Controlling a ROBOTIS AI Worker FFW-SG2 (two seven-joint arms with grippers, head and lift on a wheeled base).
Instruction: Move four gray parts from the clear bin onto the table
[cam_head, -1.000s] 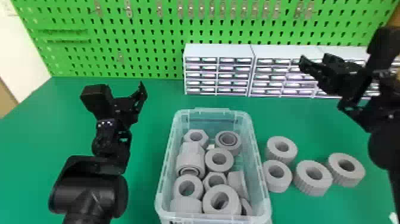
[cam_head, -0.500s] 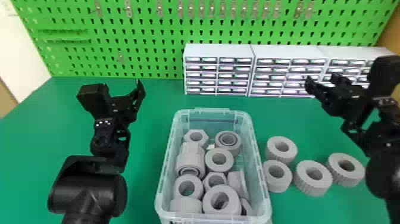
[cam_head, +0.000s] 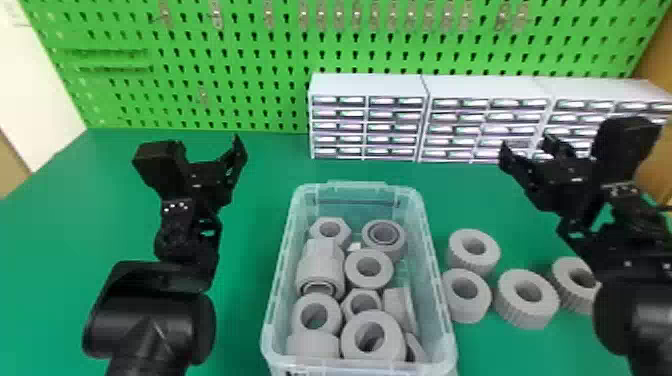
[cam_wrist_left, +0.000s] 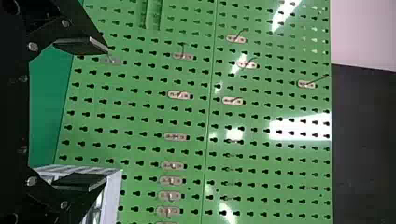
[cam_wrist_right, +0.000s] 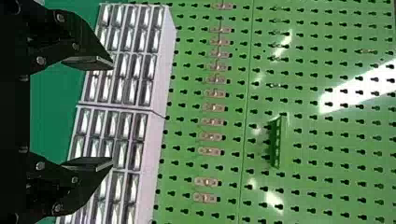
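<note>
The right gripper (cam_wrist_right: 111, 113), fingers spread and empty, has sunk lower in the head view, while 4 gray parts (cam_head: 511, 306) stay put on the table (cam_head: 65, 250), right of the clear bin (cam_head: 281, 280). Opposite, the left gripper (cam_wrist_left: 107, 115) is parked, also wide apart. The count looks met; no further pick seems needed.

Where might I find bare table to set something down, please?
The green table is bare between the left arm and clear bin, left of that arm, and between bin and drawer cabinets. Right of the bin is crowded: four gray parts, right arm above.
</note>
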